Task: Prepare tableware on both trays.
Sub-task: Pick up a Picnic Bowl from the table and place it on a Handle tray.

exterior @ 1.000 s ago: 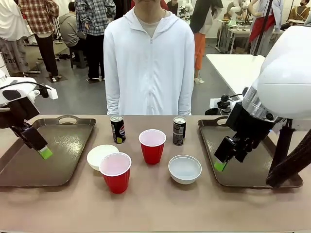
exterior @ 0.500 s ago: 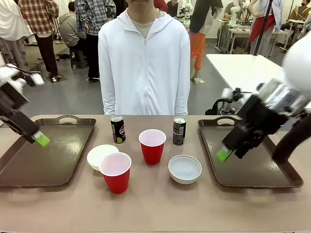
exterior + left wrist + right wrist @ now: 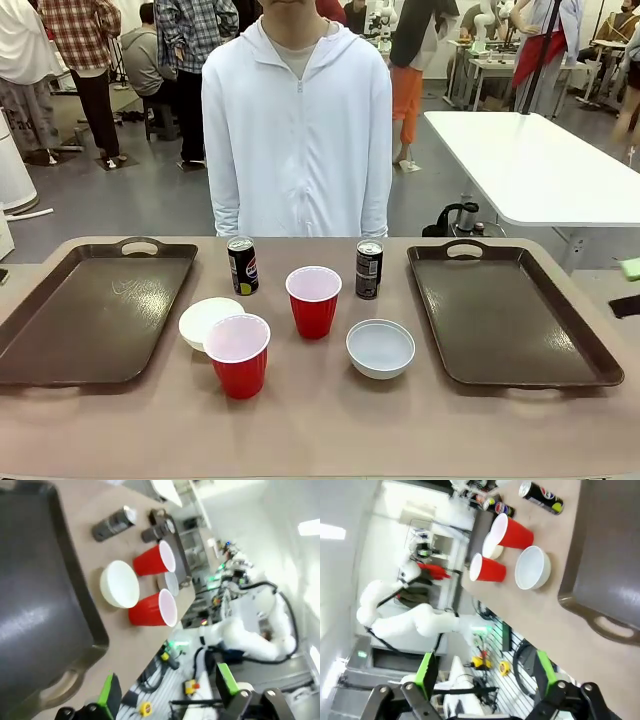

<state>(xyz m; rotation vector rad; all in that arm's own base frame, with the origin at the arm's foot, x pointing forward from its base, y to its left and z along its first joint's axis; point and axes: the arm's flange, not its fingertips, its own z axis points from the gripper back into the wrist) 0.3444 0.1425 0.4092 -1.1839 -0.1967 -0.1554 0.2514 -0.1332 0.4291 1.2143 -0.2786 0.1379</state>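
2 red cups (image 3: 314,300), 2 bowls (image 3: 380,348) and 2 cans (image 3: 369,268) crowd the surface (image 3: 320,430) between the bare trays (image 3: 90,310). Both arms' jaws gape wide, holding nothing; we fear reaching the left bowl (image 3: 203,318) could topple the cup (image 3: 238,355) just beside it.

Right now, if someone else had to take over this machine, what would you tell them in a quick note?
Left gripper: open, empty, off the table near the left tray.
Right gripper: open, empty, off the table near the right tray.
Both trays are bare. On the table between them: near red cup, far red cup, left bowl, right bowl, Pepsi can, other can.
Done: nothing. Left: all six pieces onto the trays.
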